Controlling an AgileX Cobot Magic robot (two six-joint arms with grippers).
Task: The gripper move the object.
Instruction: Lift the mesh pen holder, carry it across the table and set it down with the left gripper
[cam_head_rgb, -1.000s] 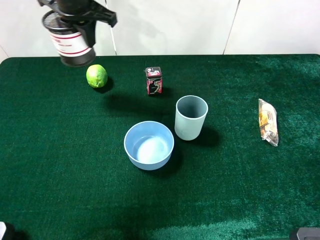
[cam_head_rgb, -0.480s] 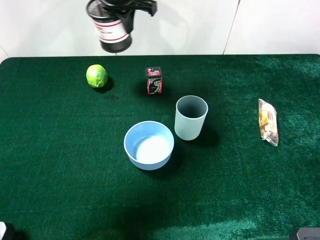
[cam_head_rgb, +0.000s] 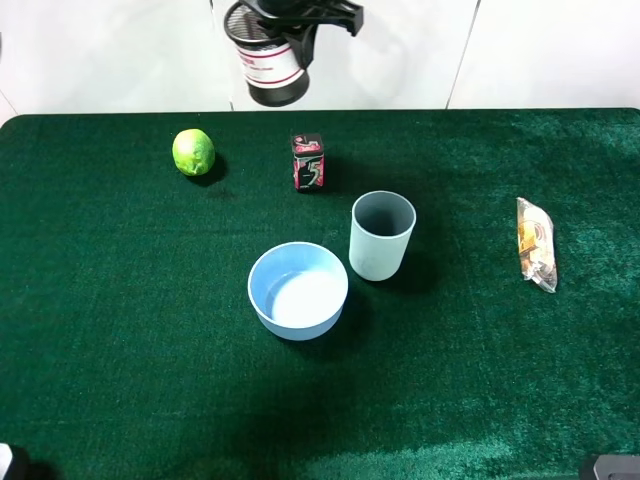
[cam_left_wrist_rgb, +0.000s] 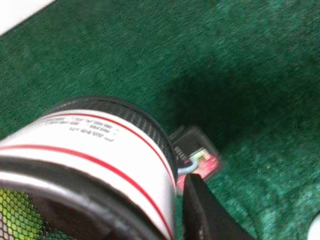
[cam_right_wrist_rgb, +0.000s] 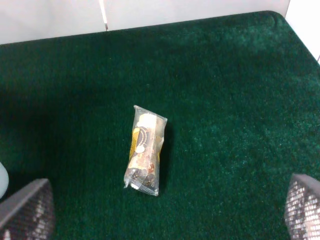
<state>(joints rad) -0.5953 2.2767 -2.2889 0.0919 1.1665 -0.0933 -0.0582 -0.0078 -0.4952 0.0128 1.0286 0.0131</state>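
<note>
The black wire-mesh pen cup (cam_head_rgb: 272, 60) with a white red-edged label hangs in the air above the table's far edge, over the small dark box (cam_head_rgb: 308, 161). My left gripper (cam_head_rgb: 295, 15) is shut on the pen cup at the top of the exterior view. In the left wrist view the pen cup (cam_left_wrist_rgb: 95, 150) fills the near field, one black finger (cam_left_wrist_rgb: 202, 210) lies against its side, and the box (cam_left_wrist_rgb: 197, 157) shows below. My right gripper (cam_right_wrist_rgb: 160, 212) is open and empty; its fingertips (cam_right_wrist_rgb: 25, 210) frame the table near a snack packet (cam_right_wrist_rgb: 145, 150).
A lime (cam_head_rgb: 194, 152) lies at the back left. A grey-blue cup (cam_head_rgb: 381, 235) and a light blue bowl (cam_head_rgb: 298, 290) stand mid-table. The snack packet (cam_head_rgb: 535, 243) lies at the right. The green table cloth (cam_head_rgb: 120, 350) ends at a white wall behind.
My left gripper has carried the pen cup to the right along the back edge, from above the lime's left to above the small box. Nothing else moved.
</note>
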